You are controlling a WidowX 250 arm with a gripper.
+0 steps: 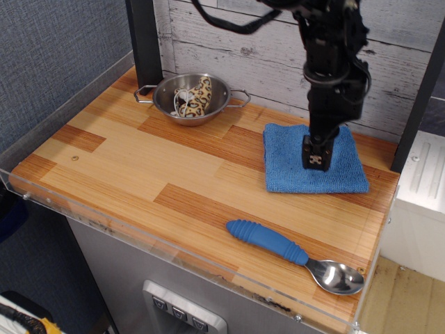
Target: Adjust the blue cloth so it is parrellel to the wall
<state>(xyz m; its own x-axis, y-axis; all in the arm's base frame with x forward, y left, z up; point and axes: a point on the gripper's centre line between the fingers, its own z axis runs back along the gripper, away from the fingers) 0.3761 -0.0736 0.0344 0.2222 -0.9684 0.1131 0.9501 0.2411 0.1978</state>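
black pincer (317,161) tip-down on square medium-blue terry cloth (292,174) | jaw state unclear | whitewashed plank wall (243,42) behind | wooden bench (139,167) beneath

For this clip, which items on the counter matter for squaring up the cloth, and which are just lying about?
Belongs to the job:
blue cloth
plank wall
pincer, over the cloth

Just lying about:
steel bowl holding a spotted item
blue-handled spoon near the front edge
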